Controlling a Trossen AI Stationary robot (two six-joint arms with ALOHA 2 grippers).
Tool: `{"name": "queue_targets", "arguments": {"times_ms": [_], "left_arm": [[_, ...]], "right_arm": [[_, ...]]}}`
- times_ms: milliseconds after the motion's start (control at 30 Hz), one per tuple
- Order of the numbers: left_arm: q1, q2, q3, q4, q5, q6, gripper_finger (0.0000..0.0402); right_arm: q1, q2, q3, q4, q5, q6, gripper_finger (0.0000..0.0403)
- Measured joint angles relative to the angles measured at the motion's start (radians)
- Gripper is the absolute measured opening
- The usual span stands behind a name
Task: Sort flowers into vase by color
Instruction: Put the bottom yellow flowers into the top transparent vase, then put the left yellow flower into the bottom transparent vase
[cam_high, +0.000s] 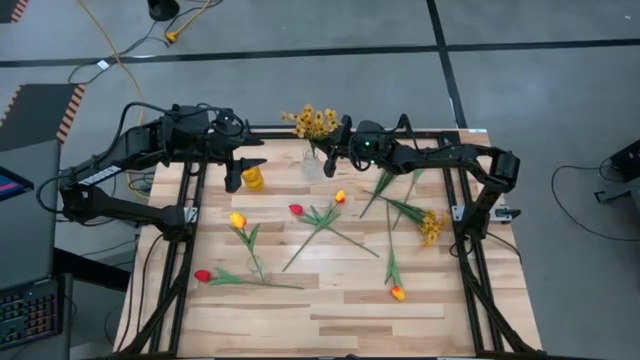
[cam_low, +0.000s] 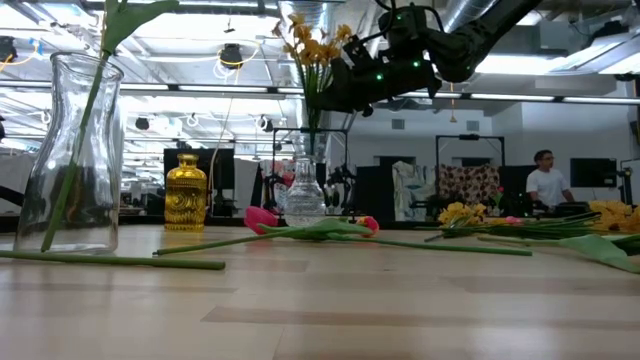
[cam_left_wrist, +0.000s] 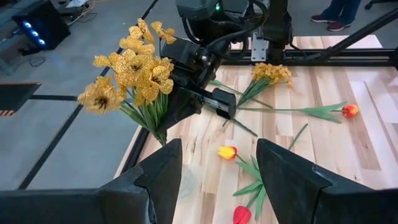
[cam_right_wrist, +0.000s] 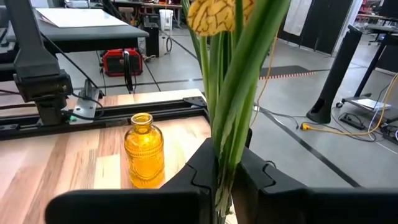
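Flowers lie scattered across the pale wooden worktop (cam_high: 330, 310), while one spray of small mustard-yellow blossoms (cam_high: 313, 122) stands upright at the far edge, its stems reaching down into a small clear glass vase (cam_high: 312, 165). The right end effector (cam_right_wrist: 225, 177) is at this spray, its two dark fingers set close on either side of the green stems; they stand slightly apart, and whether they are pressing the stems cannot be told. Just beside the clear vase, toward the left arm, stands a small amber glass vase (cam_high: 253, 178). The left end effector (cam_left_wrist: 217, 168) hovers above the far left part of the worktop near the amber vase, its fingers half open and holding nothing. On the worktop, a yellow-orange tulip (cam_high: 238, 221) stands in a clear carafe and a red tulip (cam_high: 203, 275) lies on the left side, another red tulip (cam_high: 296, 210) and an orange one (cam_high: 340, 197) lie near the middle with their stems crossing, a second mustard spray (cam_high: 432, 225) lies on the right, and an orange tulip (cam_high: 397, 293) lies toward the near right. In the low view a tall clear carafe (cam_low: 72, 150) stands close to the camera, holding a green stem.
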Motion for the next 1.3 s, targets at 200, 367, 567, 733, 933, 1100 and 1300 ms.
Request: {"name": "queue_targets", "arguments": {"times_ms": [200, 367, 567, 733, 933, 1100, 1300], "left_arm": [[0.0, 0.0, 0.0, 0.0, 0.0, 0.0, 0.0194], [0.0, 0.0, 0.0, 0.0, 0.0, 0.0, 0.0194], [0.0, 0.0, 0.0, 0.0, 0.0, -0.009, 0.0194], [0.0, 0.0, 0.0, 0.0, 0.0, -0.011, 0.0194], [0.0, -0.01, -0.001, -0.005, 0.0, -0.01, 0.0194], [0.0, -0.046, -0.001, -0.018, 0.0, -0.009, 0.0194], [0.0, -0.104, -0.001, -0.109, 0.0, -0.09, 0.0194]], "right_arm": [[0.0, 0.0, 0.0, -0.023, 0.001, 0.0, 0.0097], [-0.001, 0.0, 0.0, -0.042, 0.001, 0.0, 0.0148], [-0.008, -0.001, 0.0, -0.091, 0.002, 0.0, 0.0203], [-0.011, -0.002, 0.0, -0.131, 0.002, 0.001, 0.0233], [-0.012, -0.031, 0.0, -0.219, 0.002, 0.001, 0.024], [-0.018, -0.089, 0.0, -0.307, 0.002, 0.0, 0.024], [-0.019, -0.173, 0.0, -0.434, 0.002, -0.001, 0.024]]}}
